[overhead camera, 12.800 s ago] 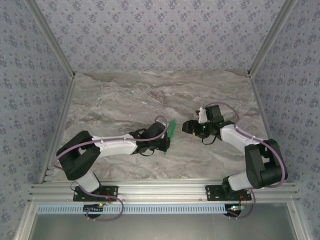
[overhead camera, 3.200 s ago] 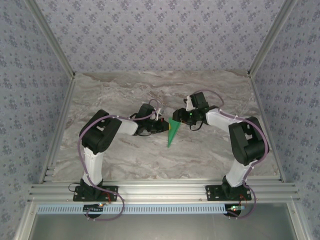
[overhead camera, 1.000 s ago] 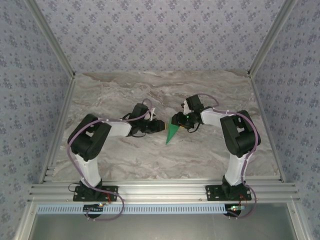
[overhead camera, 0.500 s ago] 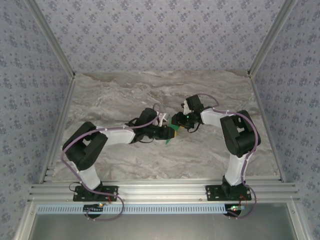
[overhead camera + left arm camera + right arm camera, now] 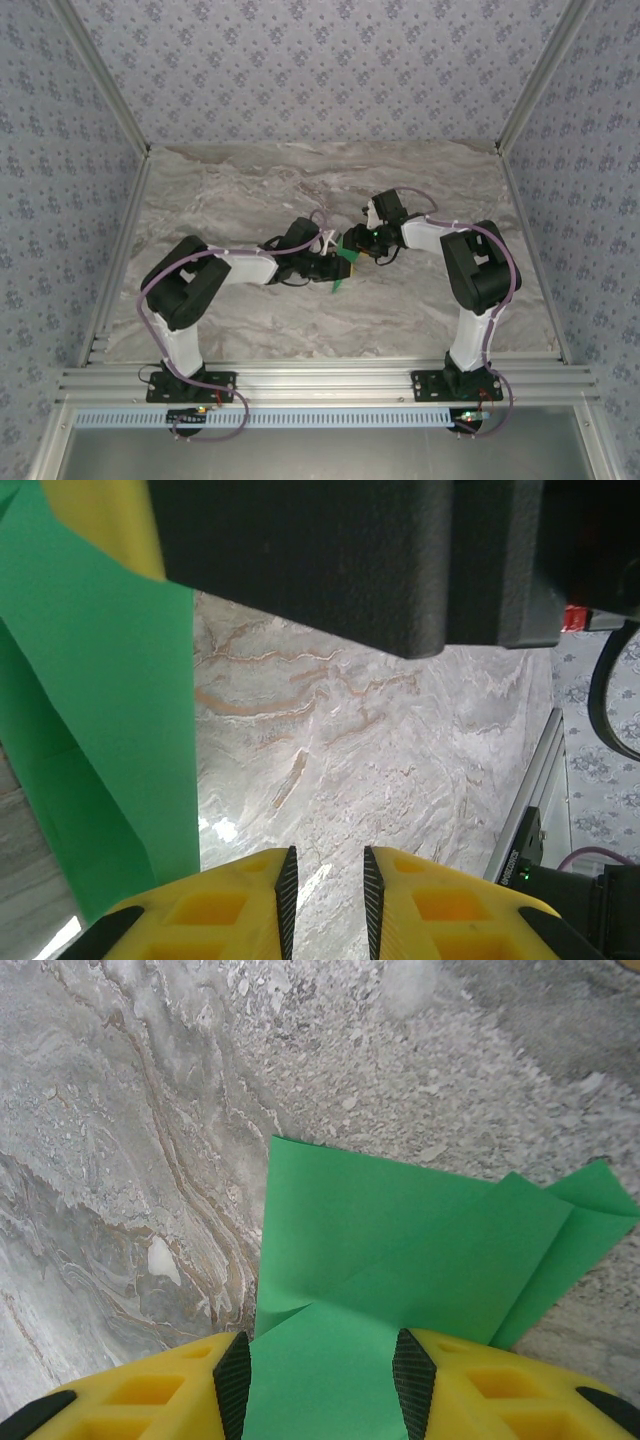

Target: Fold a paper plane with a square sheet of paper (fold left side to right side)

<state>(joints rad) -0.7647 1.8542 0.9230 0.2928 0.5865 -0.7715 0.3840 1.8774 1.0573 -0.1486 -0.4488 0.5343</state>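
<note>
The bright green sheet of paper (image 5: 341, 272) lies mid-table, folded into a narrow shape with its point toward the near edge. In the right wrist view the paper (image 5: 400, 1230) shows layered folds and runs in between the fingers. My right gripper (image 5: 352, 247) (image 5: 322, 1338) stands open over the paper's far end, its pads wide apart either side of it. My left gripper (image 5: 328, 267) (image 5: 325, 850) sits just left of the paper (image 5: 100, 730), its jaws a narrow gap apart with only marble between them. It faces the right gripper's black body (image 5: 350, 550).
The marble table (image 5: 250, 190) is walled by patterned panels. An aluminium rail (image 5: 320, 380) runs along the near edge by both arm bases. Both arms meet at the table's centre, with cables looping above the wrists.
My left arm has swung right until its gripper is beside the paper, and its jaws have widened a little. The right gripper has moved lower and the paper has stayed in place.
</note>
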